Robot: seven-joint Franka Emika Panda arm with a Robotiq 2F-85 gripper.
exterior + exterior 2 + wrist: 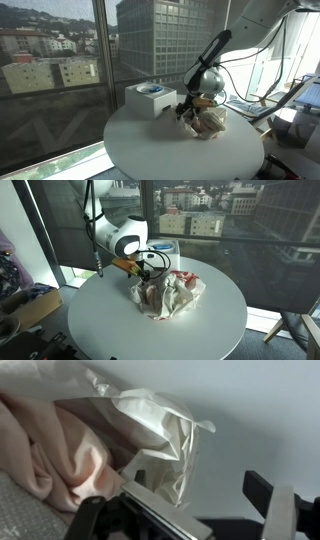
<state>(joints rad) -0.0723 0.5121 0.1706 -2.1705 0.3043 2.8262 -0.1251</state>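
A crumpled clear plastic bag (160, 430) with a pink cloth (50, 450) inside lies on the round white table (160, 150). The bag shows in both exterior views (211, 121) (170, 295). My gripper (185, 505) is low over the table at the bag's edge, also seen in both exterior views (187, 109) (148, 273). Its jaws are open. One finger is against the bag's edge and the other stands apart over bare table. Nothing is clamped between them.
A white box (150, 98) with a blue and white item on top stands on the table behind the bag, also in an exterior view (165, 252). Large windows surround the table. Cables and equipment (290, 95) lie beside the table.
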